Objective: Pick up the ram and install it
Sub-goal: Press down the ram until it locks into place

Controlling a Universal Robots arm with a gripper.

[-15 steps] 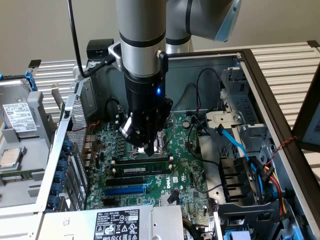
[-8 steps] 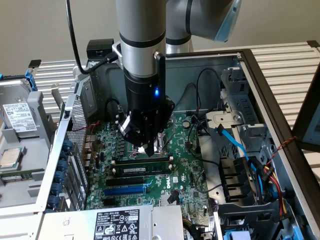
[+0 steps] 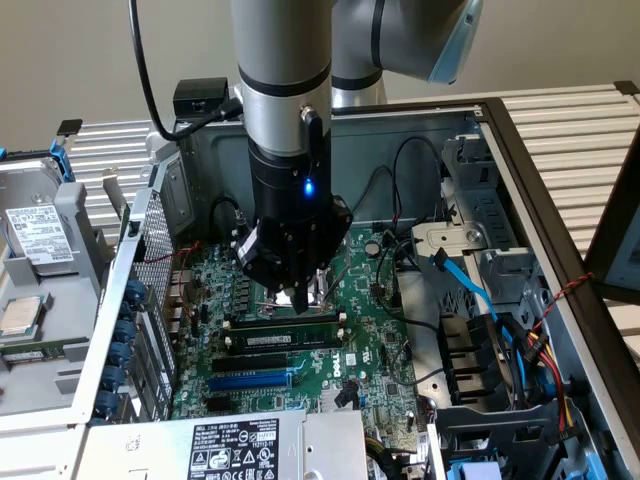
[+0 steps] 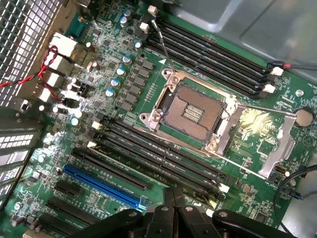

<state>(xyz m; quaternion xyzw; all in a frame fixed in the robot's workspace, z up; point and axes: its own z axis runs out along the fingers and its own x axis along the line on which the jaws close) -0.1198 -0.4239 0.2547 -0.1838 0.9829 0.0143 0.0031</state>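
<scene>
While the arm stands upright inside the open computer case [image 3: 520, 150], the gripper [image 3: 297, 292] hangs low over the motherboard [image 3: 370, 340], above the bare processor socket [image 4: 190, 111]. Its fingers are clenched together, and nothing is seen between them; in the wrist view the gripper [image 4: 173, 198] reaches out over the board with its two dark fingers closed. The ram [image 3: 283, 340] lies along a black memory slot just in front of the gripper in the exterior view, its white label strip facing up, between the other memory slots [image 3: 285, 322] and a black expansion slot [image 3: 250, 361]. Beyond that lies the blue expansion slot [image 3: 250, 380]. Whether the ram is fully seated cannot be told.
</scene>
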